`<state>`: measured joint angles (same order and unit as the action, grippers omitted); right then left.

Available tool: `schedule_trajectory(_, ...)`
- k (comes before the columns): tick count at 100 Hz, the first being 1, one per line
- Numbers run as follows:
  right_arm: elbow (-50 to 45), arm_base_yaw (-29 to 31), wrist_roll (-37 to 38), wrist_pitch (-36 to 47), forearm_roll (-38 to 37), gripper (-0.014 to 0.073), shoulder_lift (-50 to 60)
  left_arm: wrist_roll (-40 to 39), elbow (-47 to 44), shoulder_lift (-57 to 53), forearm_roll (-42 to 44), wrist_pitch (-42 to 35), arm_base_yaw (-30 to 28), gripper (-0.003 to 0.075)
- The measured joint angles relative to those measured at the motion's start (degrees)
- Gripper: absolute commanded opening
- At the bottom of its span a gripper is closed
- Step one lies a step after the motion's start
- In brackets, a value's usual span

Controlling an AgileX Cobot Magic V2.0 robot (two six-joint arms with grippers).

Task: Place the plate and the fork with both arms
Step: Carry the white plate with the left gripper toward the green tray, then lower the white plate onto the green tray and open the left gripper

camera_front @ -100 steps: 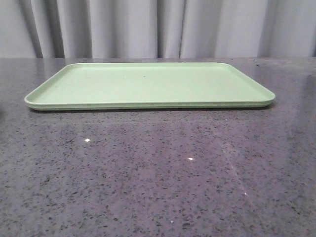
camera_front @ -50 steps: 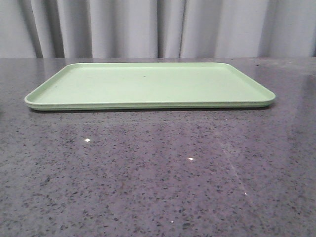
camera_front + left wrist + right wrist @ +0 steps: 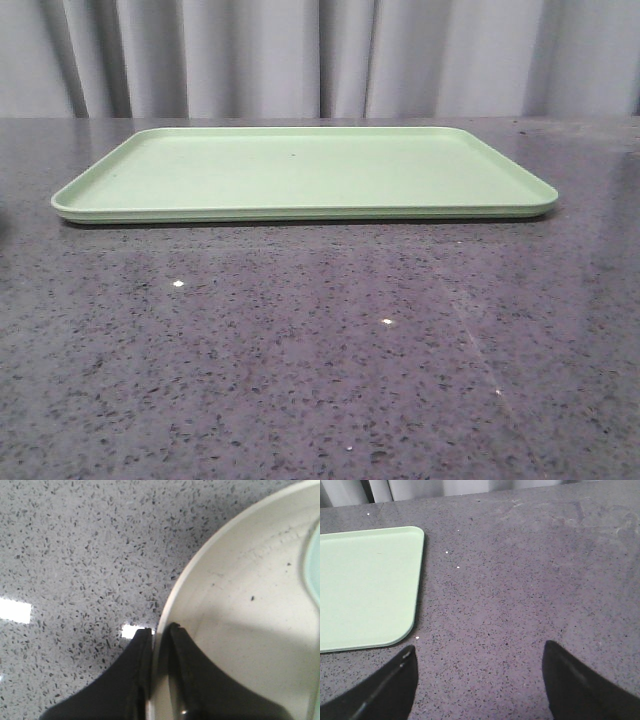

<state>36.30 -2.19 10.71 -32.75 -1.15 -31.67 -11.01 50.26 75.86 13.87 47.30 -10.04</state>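
In the left wrist view the pale cream plate (image 3: pixel 250 610) fills the right side, over the speckled counter. My left gripper (image 3: pixel 160 630) is shut on the plate's rim, one finger outside and one inside. A pale blue-green edge (image 3: pixel 311 565) shows inside the plate at the frame's border; I cannot tell what it is. My right gripper (image 3: pixel 479 652) is open and empty above bare counter, beside the tray's corner. The yellow fork is out of view. Neither gripper nor the plate shows in the front view.
A flat rectangular light-green tray (image 3: pixel 300 170) lies on the dark speckled counter (image 3: pixel 320 350) toward the back; its corner shows in the right wrist view (image 3: pixel 370 585). Grey curtains hang behind the counter.
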Motion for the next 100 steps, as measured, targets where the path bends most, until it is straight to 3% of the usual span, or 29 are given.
schedule_trajectory(65,0.0,0.0,0.0,-0.2,0.0,0.0526,0.0,1.0,4.7,-14.1,-9.6,3.2,0.0,-0.0020)
schedule_trajectory(100,0.0,0.0,0.0,-1.1,0.0,0.0526,0.0,11.0,6.4,-13.1,-30.9,-1.6,0.0,-0.0021)
